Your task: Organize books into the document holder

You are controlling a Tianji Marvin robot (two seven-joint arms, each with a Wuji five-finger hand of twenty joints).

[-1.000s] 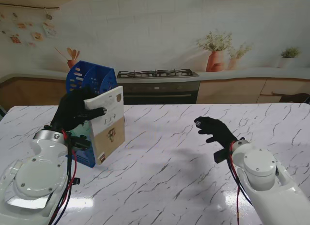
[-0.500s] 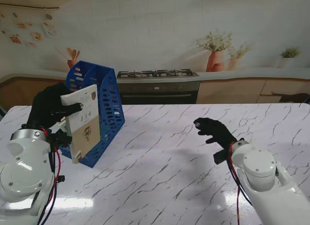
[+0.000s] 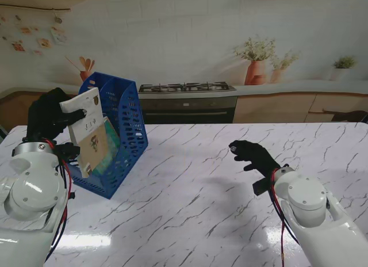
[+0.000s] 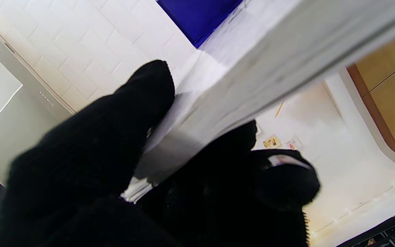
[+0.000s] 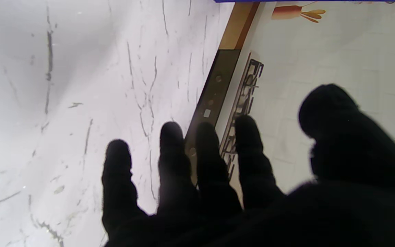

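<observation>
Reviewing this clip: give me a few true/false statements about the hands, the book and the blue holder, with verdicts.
1. The left hand grips a book. True.
2. The book lies flat on the table. False: it is held up at the blue document holder.
3. The right hand holds a second book. False: it is open and holds nothing.
4. The holder stands on the robot's left side of the table. True.
5. The right hand touches the holder. False: it is well apart from it.

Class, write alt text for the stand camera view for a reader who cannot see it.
The robot's left hand grips a white book, holding it tilted at the open side of a blue document holder on a marble table. The right hand hovers open, holding nothing.
</observation>
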